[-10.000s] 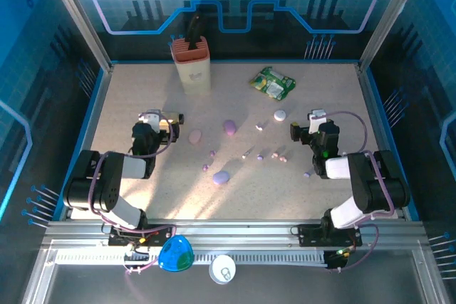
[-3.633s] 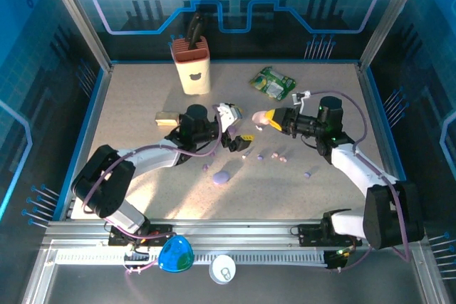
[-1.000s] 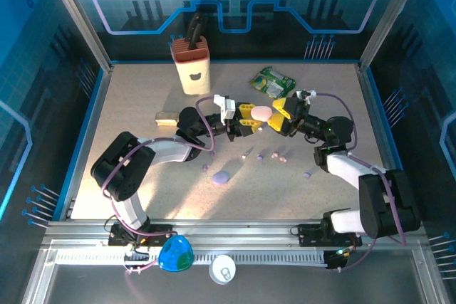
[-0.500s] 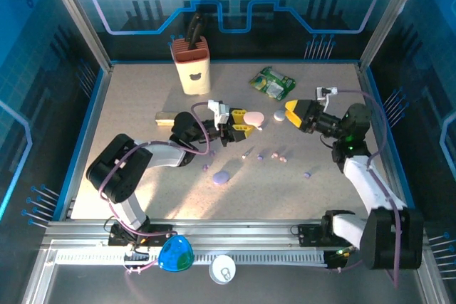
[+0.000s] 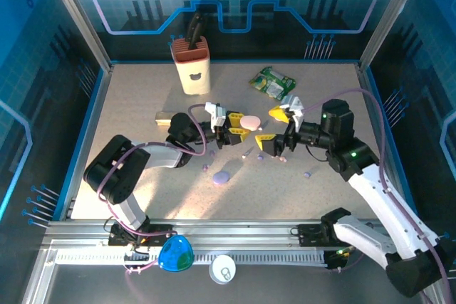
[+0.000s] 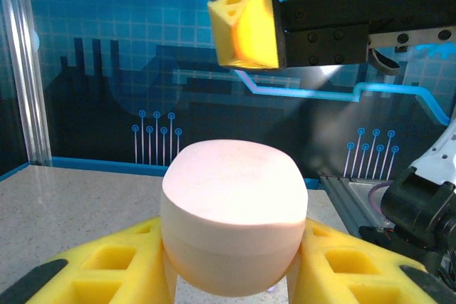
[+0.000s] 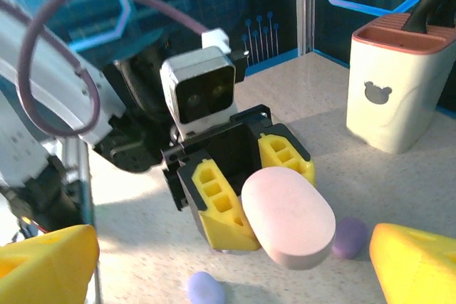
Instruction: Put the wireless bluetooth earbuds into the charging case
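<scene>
The charging case is a pale pink pebble with its lid down. My left gripper is shut on it and holds it above the table. In the left wrist view the case sits wedged between the yellow fingers. My right gripper stands just right of the case, open wide and empty. Its own view shows the case ahead, between its spread fingertips. Tiny lilac earbuds lie on the table: one at the right, one at the left, one below the case.
A purple pebble case lies near the middle front, and another lies behind the pink one. At the back stand a beige holder with a dark tool and a green packet. A tan block lies left.
My right gripper let go of the pink case, swung off to the right, then came back with its jaws opened wide. My left gripper keeps hold of the case.
</scene>
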